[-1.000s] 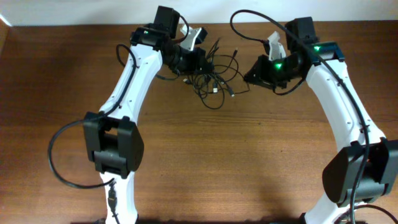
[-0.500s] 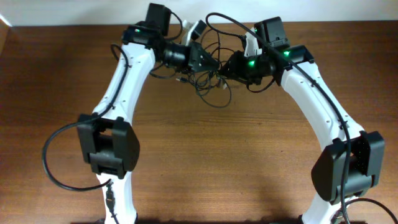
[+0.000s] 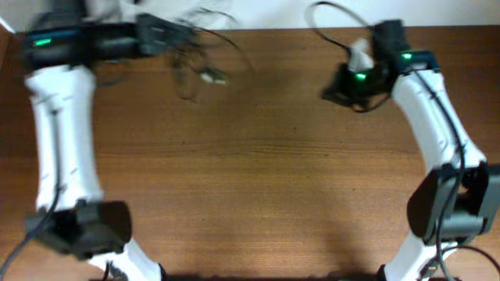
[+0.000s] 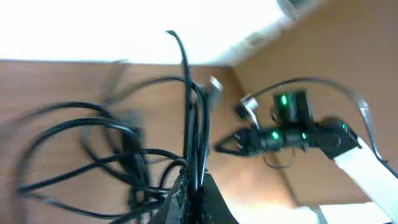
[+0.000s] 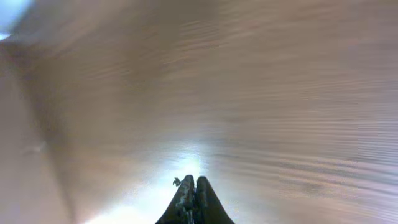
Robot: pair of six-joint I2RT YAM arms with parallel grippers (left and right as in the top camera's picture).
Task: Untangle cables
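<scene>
I am looking straight down on the table [image 3: 258, 179] through the overhead camera, from well above. It is taking in both arms, the left arm [image 3: 58, 133] down one side and the right arm [image 3: 437, 117] down the other, with a strip of wall [image 3: 469, 12] along the top. The left wrist camera is sitting just behind the left gripper [image 4: 191, 190], facing along it and almost level across the table, very near the cables [image 4: 186, 112]. It is sharing those cables and the right arm with the overhead view. The right wrist camera is peering past the right gripper [image 5: 191, 190] at bare, blurred table close by, sharing only that wood with the overhead.
</scene>
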